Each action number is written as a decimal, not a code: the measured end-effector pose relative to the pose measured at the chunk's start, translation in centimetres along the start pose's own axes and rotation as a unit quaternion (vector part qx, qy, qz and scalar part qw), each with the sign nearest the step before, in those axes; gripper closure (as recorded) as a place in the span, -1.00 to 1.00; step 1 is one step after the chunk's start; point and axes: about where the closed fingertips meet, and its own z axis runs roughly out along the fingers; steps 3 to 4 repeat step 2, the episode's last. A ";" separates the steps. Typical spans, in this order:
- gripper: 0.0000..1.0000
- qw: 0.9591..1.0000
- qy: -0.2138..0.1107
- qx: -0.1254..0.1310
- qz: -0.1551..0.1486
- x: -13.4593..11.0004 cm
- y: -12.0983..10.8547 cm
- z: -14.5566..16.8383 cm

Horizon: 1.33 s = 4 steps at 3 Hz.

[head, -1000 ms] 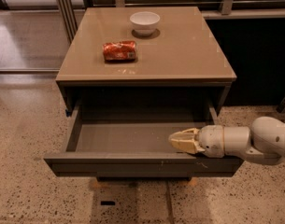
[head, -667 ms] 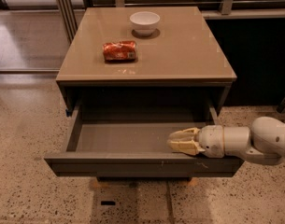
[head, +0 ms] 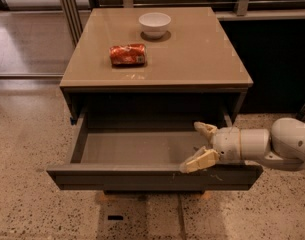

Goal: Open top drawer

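**Dark grey drawer stands open; claw has let go**

Dark grey and handleless, the top drawer (head: 142, 177) is pulled well out from under the tan cabinet top (head: 192, 59). Its flat front sits nearest the camera and its bare floor is exposed. Faint pale scuffs show on the front, right of centre.

Change noted: a second ago the gripper (head: 191, 147) lay at the right end of the drawer with its pale fingers (head: 206, 129) drawn together. Now the fingers are spread apart and grip nothing, one over the drawer's inside and the other reaching down to the front rim. The drawer front has not shifted in that time. Judgement: the pull is finished and the release is made, so the task appears done, with only the arm's withdrawal left.

On the top, a white bowl (head: 154, 23) sits near the back and a crushed red can (head: 127, 54) lies in front of it, the two apart.

Not determinable:
- Whether the lower finger touches the rim or merely hangs over it.
- Anything below the open drawer, which is hidden by it.
- The white arm (head: 277, 144) beyond the right edge, where it is cut off.
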 end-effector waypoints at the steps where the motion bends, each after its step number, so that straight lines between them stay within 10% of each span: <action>1: -1.00 0.999 0.004 0.004 -0.046 -3.1 0.2 -0.5; 4: -1.00 0.999 0.004 0.004 -0.050 -3.4 0.2 -0.5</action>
